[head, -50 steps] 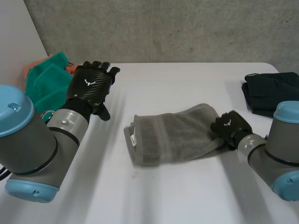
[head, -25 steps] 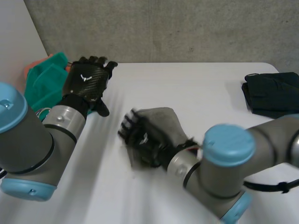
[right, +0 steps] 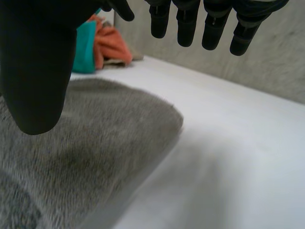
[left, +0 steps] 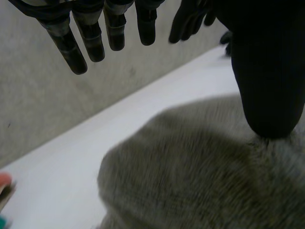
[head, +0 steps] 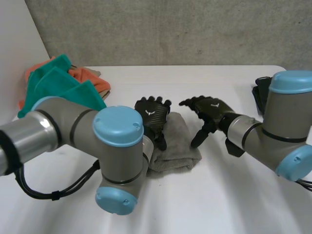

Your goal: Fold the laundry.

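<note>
While the folded grey towel (head: 175,146) lies near the middle of the white table (head: 204,204), the left hand (head: 152,113) sits over its far left part. Its fingers are straight and its thumb touches the pile, gripping nothing. Just beside the towel's right edge hangs the right hand (head: 210,108) — fingers loosely spread, empty. Teal and orange cloths (head: 63,80) lie far left — a black cloth (head: 260,90) far right.

Looks like robot lab: bare grey concrete wall (head: 170,29), plain white table (head: 209,200), left arm (head: 117,146), right arm (head: 287,122) over it, teal and orange cloths (head: 58,80) heaped.
</note>
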### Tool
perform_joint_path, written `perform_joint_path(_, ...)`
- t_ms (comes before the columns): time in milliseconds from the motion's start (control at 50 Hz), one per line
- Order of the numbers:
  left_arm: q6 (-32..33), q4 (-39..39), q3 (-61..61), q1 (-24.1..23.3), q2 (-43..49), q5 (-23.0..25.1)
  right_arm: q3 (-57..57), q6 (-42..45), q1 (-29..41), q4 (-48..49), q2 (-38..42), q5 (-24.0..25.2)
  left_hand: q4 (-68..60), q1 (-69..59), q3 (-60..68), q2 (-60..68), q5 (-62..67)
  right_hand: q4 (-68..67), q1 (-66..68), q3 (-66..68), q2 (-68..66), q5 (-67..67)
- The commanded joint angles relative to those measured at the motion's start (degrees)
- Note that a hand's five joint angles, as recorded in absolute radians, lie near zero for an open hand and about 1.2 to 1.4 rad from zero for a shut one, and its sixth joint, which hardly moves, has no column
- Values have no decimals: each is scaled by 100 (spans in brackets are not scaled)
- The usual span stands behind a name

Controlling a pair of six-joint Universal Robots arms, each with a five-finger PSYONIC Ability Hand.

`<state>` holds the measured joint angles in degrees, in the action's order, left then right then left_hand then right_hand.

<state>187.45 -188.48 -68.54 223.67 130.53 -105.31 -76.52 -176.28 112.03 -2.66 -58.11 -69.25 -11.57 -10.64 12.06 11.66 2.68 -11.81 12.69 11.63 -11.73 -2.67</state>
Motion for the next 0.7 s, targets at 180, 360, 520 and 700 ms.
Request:
perform_joint_path(180,415,1103,-54,616,288,-376,454,383,258,-51,941,113,-151,-244,101,142,40,181,-269,-163,173,267)
perform_joint_path(360,433,1094,-72,564,148,-104,507,1446,424,-95,978,-386,-100,-193,51,91,-11,181,-269,-163,173,267)
perform_joint_path(520,433,972,-28,590,-766,81,7,1658,556,89,-5,-792,-16,-109,-33,7,-95,181,-269,-163,173,267)
perform_joint_path(700,415,760,-37,906,-1574,1995,-1408,1781,1145,1276,-526,-915,-67,-159,17,58,-44,181,-269,-163,173,267)
